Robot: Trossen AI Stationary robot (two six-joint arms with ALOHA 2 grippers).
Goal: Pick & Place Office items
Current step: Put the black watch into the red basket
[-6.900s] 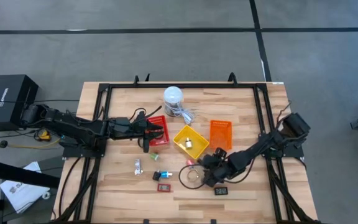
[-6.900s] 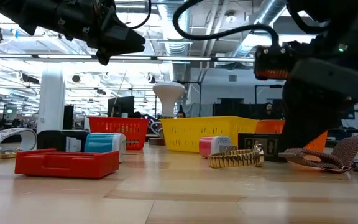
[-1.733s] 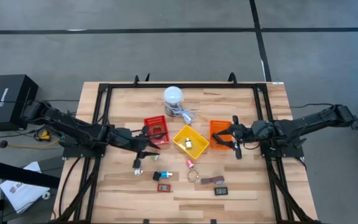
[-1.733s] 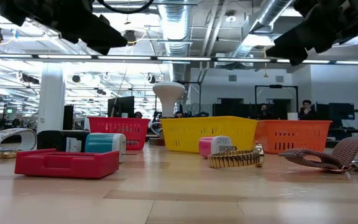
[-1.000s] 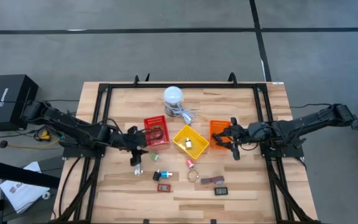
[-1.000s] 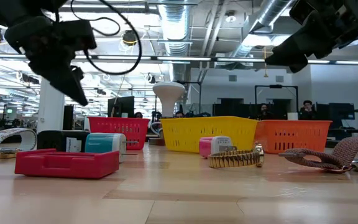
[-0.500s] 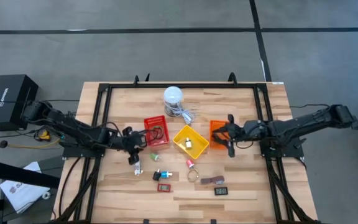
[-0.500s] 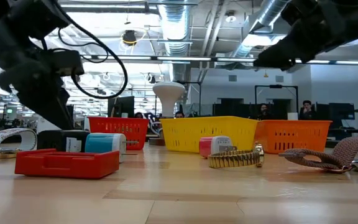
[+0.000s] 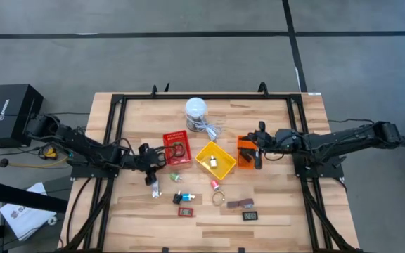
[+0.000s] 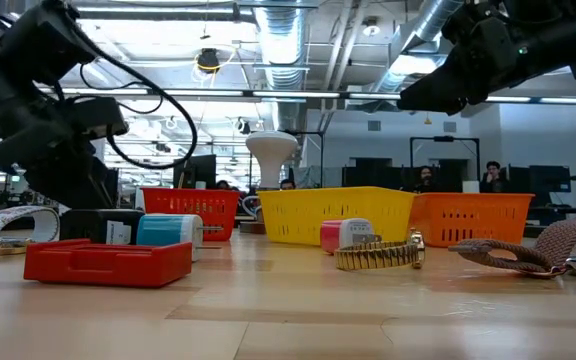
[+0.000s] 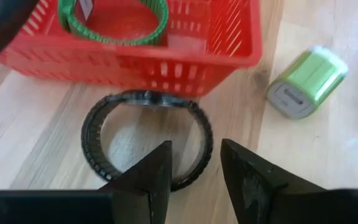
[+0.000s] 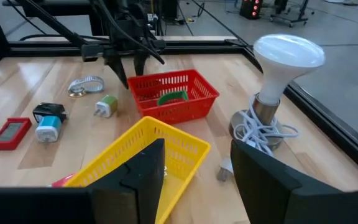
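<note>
Our left gripper (image 11: 194,165) hangs low with its fingers parted a moderate way and nothing between them, directly above a black watch band ring (image 11: 146,138) that lies flat on the wood, touching the outer wall of the red basket (image 11: 216,59) on the side toward the table's left edge. The ring sits just ahead of the fingertips, so we judge a short descent would straddle its near rim. The left arm is far nearer; our right gripper (image 9: 257,150) waits open and empty over the orange tray (image 9: 245,145) toward the right edge. The left wrist view shows the ring, a green band (image 11: 114,25) inside the basket and a green charger plug (image 11: 306,81) beside it; from above, the gripper (image 9: 148,171) hides the ring.
</note>
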